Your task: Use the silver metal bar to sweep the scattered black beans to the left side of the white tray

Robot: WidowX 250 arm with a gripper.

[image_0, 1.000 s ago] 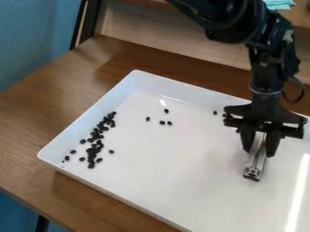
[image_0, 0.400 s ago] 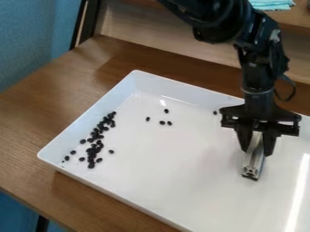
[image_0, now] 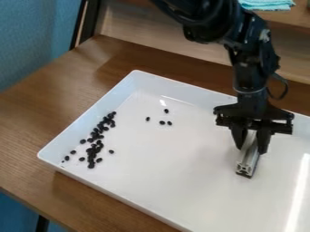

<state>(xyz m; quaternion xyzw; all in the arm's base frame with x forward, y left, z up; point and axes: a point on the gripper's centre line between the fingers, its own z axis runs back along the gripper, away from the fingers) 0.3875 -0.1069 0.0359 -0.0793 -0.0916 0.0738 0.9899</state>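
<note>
Nearest: a white tray (image_0: 91, 120), smooth and glossy, shallow, with raised sloping walls and rounded corners. A long pale streak of light lies along its floor at the right. It rests on a brown wooden surface (image_0: 36, 118), fine streaky grain.

In the right part of the tray area, a metal bar (image_0: 246, 161): silvery, straight, squared, grooved at the end facing the camera, tilted lengthwise. Tool (image_0: 250, 148) closed in on its sides, black, two tapered fingers gripping it. Whether the bar touches the tray floor, cannot tell.

To the left, small black oval beans (image_0: 91, 149) in a loose, ragged strip beside the left wall, some touching, some apart. Farther back, near the middle, four loose beans (image_0: 162, 122), one set off on each of two sides from a close pair.

Above the tool, the dark jointed arm (image_0: 242, 54), a thin cable looping at its side. Behind: pale wooden panel (image_0: 163, 36), blue textured material (image_0: 36, 41) at left, crumpled turquoise cloth (image_0: 266, 4) at top right.

Against the earlier frames: arm, tool and bar have shifted left together. A single bean then seen left of the tool is now hidden. Strip of beans unchanged.
</note>
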